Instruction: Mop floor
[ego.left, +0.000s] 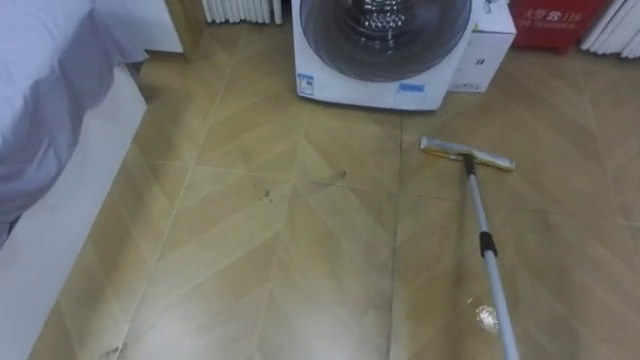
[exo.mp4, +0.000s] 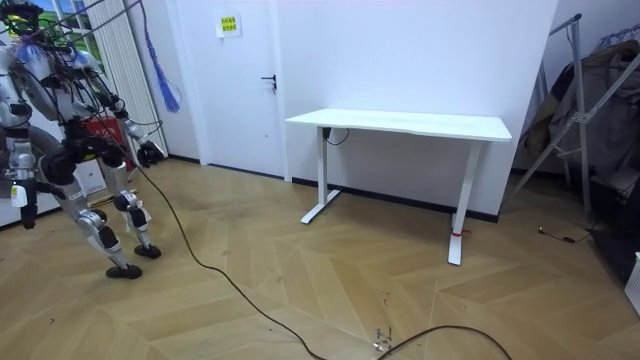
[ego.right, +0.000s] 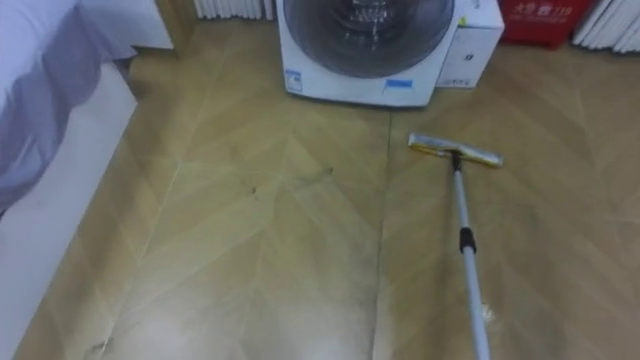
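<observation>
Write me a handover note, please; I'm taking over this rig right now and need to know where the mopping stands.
Hands: left hand and right hand appear in the room view, too small to read.
Mop: mop head lies flat on the floor in front of the washing machine, with the handle running back towards the robot's right side.
Done: nothing I can confirm.
Left: dark scuffs lie to the left of the mop head; probably mop there next.
</observation>
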